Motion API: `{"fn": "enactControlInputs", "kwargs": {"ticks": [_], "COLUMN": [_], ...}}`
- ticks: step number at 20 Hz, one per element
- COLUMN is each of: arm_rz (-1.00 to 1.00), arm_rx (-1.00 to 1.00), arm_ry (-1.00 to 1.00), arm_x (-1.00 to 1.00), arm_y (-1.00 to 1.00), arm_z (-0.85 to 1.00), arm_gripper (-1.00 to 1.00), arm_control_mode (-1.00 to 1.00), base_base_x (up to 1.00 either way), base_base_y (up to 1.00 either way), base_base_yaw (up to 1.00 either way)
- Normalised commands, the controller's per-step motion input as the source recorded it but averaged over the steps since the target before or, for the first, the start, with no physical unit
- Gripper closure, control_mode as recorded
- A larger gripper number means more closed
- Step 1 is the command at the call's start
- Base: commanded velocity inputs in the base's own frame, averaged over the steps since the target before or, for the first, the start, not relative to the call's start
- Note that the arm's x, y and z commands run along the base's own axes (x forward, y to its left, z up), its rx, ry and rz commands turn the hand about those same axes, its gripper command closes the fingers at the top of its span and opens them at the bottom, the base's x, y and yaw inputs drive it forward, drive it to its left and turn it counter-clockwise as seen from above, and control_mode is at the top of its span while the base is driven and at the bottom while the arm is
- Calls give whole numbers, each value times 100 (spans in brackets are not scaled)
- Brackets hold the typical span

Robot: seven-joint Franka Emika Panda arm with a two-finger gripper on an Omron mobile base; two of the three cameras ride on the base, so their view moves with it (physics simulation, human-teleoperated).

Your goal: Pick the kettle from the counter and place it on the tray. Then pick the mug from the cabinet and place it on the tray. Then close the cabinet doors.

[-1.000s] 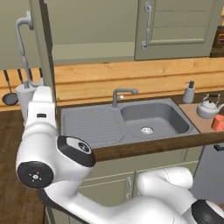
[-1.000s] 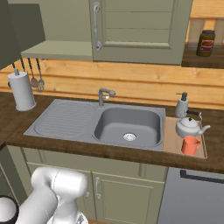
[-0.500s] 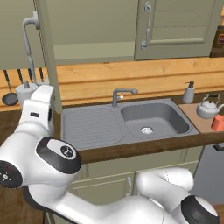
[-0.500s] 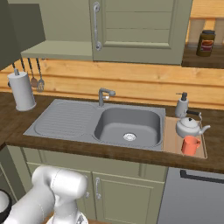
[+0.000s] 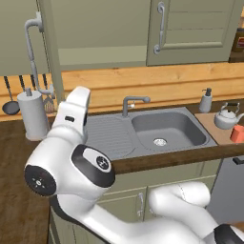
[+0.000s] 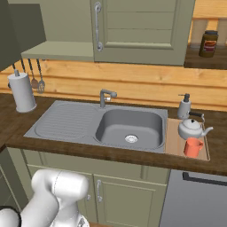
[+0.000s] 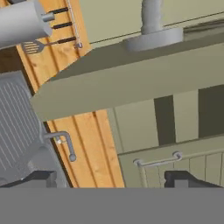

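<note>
the kettle (image 6: 191, 128) and the mug (image 6: 193, 147) both sit on the tray (image 6: 174, 142) at the right of the right base view, just right of the sink (image 6: 128, 128), the mug in front of the kettle and very near it, so both placing steps look done. what is left is the cabinet doors: the right door (image 6: 142, 26) lies flat and shut at the top centre, while the left door (image 5: 51, 52) stands swung out, edge-on in the upper left of the left base view, its long axis vertical and its bar handle (image 5: 32, 52) running top to bottom alongside it. the kettle stands upright, spout pointing right. in the hand view the gripper (image 7: 111, 177) shows fingertips spread wide at the bottom edge, pinching nothing, with the open door's edge (image 7: 131, 83) crossing the frame above them.
</note>
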Motion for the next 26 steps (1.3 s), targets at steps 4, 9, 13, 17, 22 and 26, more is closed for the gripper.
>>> {"fn": "enactControlInputs", "kwargs": {"ticks": [4,9,13,17,22,26], "arm_rz": [7,12,5,2,0,-10], "arm_rx": [1,0,0,0,0,0], "arm_ry": [-19,-9,0,0,3,3], "arm_x": [-24,-60,-4,23,71,99], "arm_y": [-33,73,100,98,51,-2], "arm_z": [0,0,-1,-10,-14,-14], "arm_gripper": [-100,-100,-100,-100,-100,-100], "arm_control_mode": [-100,-100,-100,-100,-100,-100], "base_base_x": [0,0,0,0,0,0], "base_base_y": [0,0,0,0,0,0], "base_base_yaw": [0,0,0,0,0,0]}}
